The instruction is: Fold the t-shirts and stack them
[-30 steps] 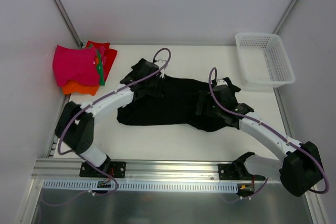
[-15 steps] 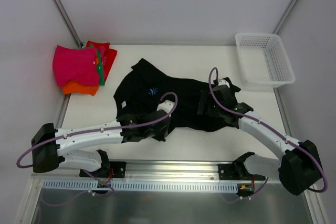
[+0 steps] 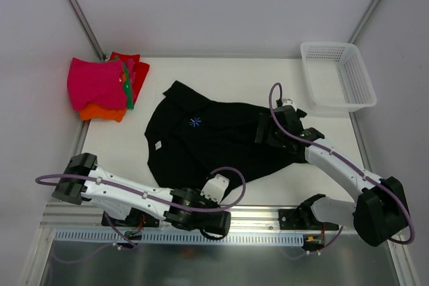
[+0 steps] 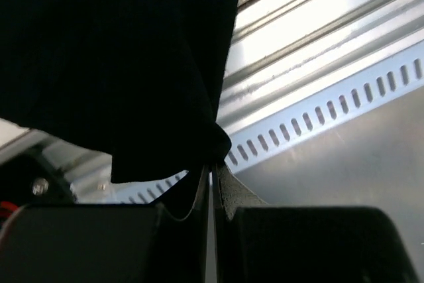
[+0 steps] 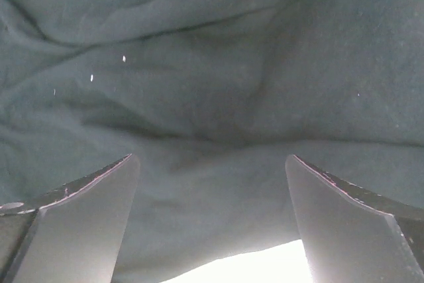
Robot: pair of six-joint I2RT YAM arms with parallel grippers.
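You face a flat white table top (image 3: pixel 221 75) set in a corner of plain pale grey walls (image 3: pixel 221 5). Slim metal posts (image 3: pixel 77 11) slant up behind it. A ribbed aluminium rail (image 3: pixel 258 213) and a white slotted strip (image 3: pixel 261 237) line your near edge under bright, even light.

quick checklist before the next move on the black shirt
1. Left gripper shut on the shirt edge: ok.
2. Right gripper open, holding nothing: ok; it hangs over the shirt's right side.
3. Shirt lying flat: not ok; it is creased under the right gripper.
4. Shirt's near edge on the table: not ok; the left gripper holds part of it up.
5. Stack apart from the shirt: ok.
6. Basket apart from the shirt: ok.
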